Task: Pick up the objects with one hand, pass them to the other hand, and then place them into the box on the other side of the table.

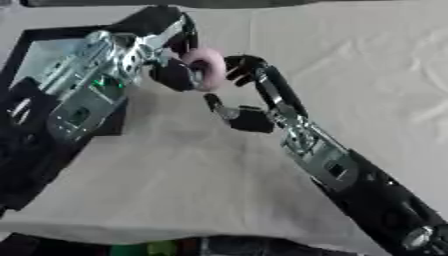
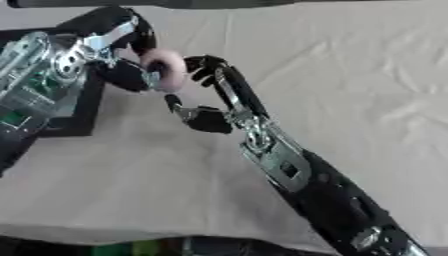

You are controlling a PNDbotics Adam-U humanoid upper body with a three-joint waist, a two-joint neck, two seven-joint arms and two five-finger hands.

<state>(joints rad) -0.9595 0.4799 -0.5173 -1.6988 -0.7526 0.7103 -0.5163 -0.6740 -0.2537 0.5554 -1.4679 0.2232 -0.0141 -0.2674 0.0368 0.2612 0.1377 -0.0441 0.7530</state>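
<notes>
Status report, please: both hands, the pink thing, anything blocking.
Left hand curled on pink ring-shaped object. Right hand at ring's other side, fingers curled by it. Black box behind left arm. Nothing blocking.

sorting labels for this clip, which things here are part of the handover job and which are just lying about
Part of the job:
- pink ring, held between both hands
- left hand
- right hand
- black box on the left

Lying about:
- white cloth over the table
- green and dark items at the near edge

Pink ring point(image 1: 206, 66) held up between both hands

A pale pink, doughnut-shaped ring, standing on edge above the table, gripped by the left hand point(image 1: 171, 60); the right hand's point(image 1: 249, 75) curled fingers touch its opposite side. Black box point(image 2: 61, 125) lies below the left hand.
</notes>
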